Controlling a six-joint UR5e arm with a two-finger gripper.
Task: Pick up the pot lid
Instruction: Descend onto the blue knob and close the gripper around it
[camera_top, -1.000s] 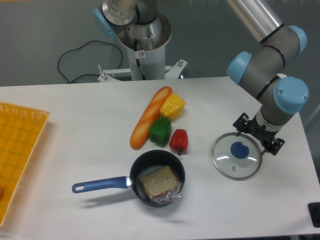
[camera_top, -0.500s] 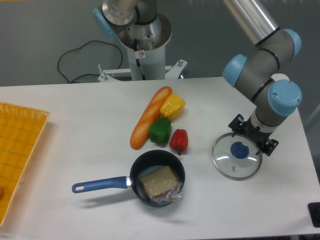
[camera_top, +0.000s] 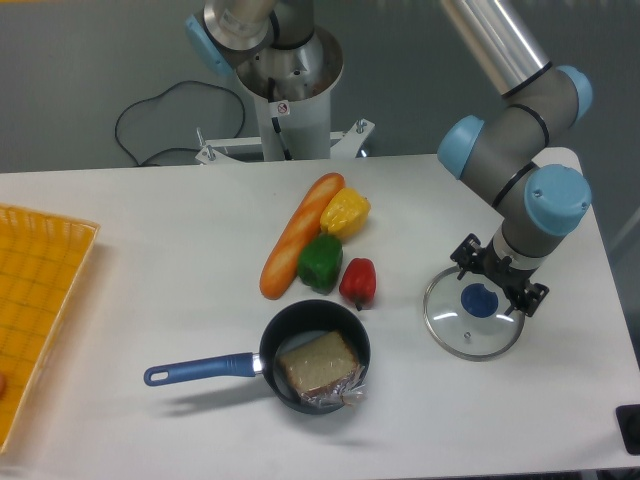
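Glass pot lid (camera_top: 456, 332) flat on the table (camera_top: 130, 310), near the right edge in view, blue knob (camera_top: 479, 301) upward, handy for a grasp from above. Wide-open gripper (camera_top: 496, 276), holding nothing, just above the lid, apparently spread to straddle the knob, with lowering likely due before closing.

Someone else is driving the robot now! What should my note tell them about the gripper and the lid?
Gripper: open, near the blue knob; exact height unclear.
Lid: on the table, apart from the pan.
Done: gripper over the lid.
Left: probably line up, close on the knob, lift.
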